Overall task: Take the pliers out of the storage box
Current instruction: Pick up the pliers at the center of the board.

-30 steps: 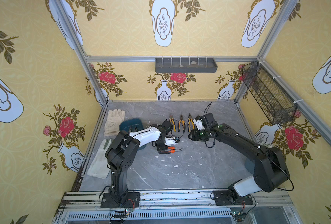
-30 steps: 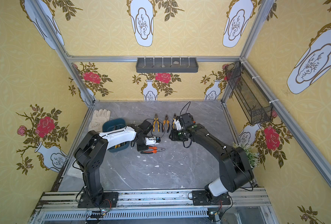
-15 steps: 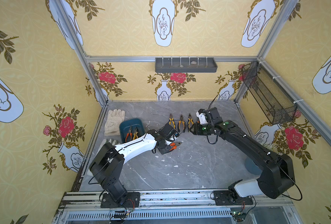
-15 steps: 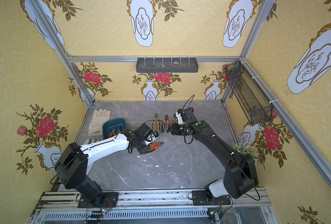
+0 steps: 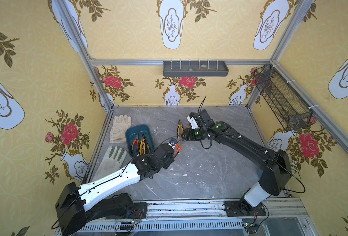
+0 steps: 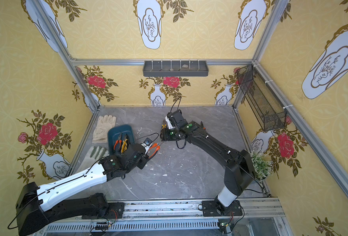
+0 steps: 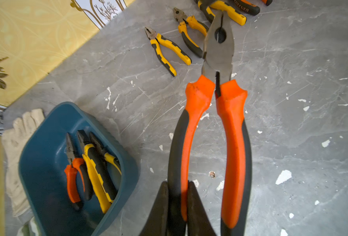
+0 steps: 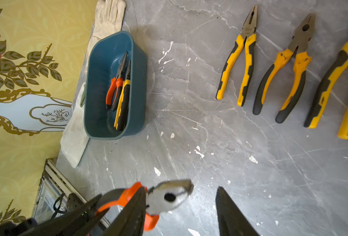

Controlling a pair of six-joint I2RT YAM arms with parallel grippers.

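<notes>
Left tool (image 7: 177, 183) is clamped hard on one handle of the orange-and-black combination pliers (image 7: 232, 132); the other handle hangs free. In both top views that pair is off the bench, mid-frame, just right of the dark teal rounded plastic storage box (image 5: 132, 130), with its metal head pointing at the right arm.

Right tool (image 8: 181, 189) stands wide, with its fingers (image 8: 229, 212) either side of that metal head. One finger is right at the neck and the other is well clear. Can't tell if there's actual contact.

The box sits on the grey marble-look bench (image 5: 199, 177), left of centre in both top views. A cream work glove (image 5: 120, 127) lies above-left of it, and a grey-green glove (image 5: 111, 161) below-left. In the box are one orange-and-black long-nose pliers (image 7: 72, 179) and the boxed yellow-and-black pairs (image 7: 96, 173), lying side by side lengthwise. The left wrist view shows two yellow pairs.

Out on the bench is a row of yellow-and-black pliers (image 8: 300, 67). The right wrist view shows three whole and part of a fourth. In a top view only one of the row shows, head toward the top of the frame; the right arm covers the rest.
</notes>
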